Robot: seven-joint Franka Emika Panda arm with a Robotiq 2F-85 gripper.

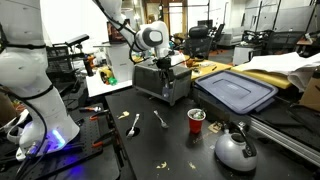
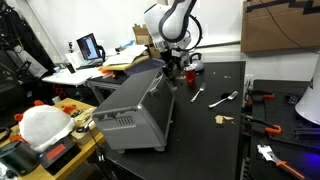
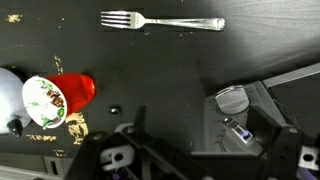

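gripper (image 1: 160, 63): jaws wide, holding nothing | silver metal toaster (image 1: 165, 84): just beneath gripper, contact unclear | red plastic cup (image 3: 62, 98): near toaster | silver metal fork (image 3: 160, 21): near cup

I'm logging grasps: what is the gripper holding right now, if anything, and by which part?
Nothing. The gripper hangs open just above the toaster, with nothing between its jaws.

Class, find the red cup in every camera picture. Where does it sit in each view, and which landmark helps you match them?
Exterior view: the red cup stands low, right of centre, in front of the toaster.
Exterior view: the red cup is small, upper centre, just beyond the toaster.
Wrist view: the red cup is at the left, seen from above, with the toaster at the right.
Shared landmark: the silver toaster.
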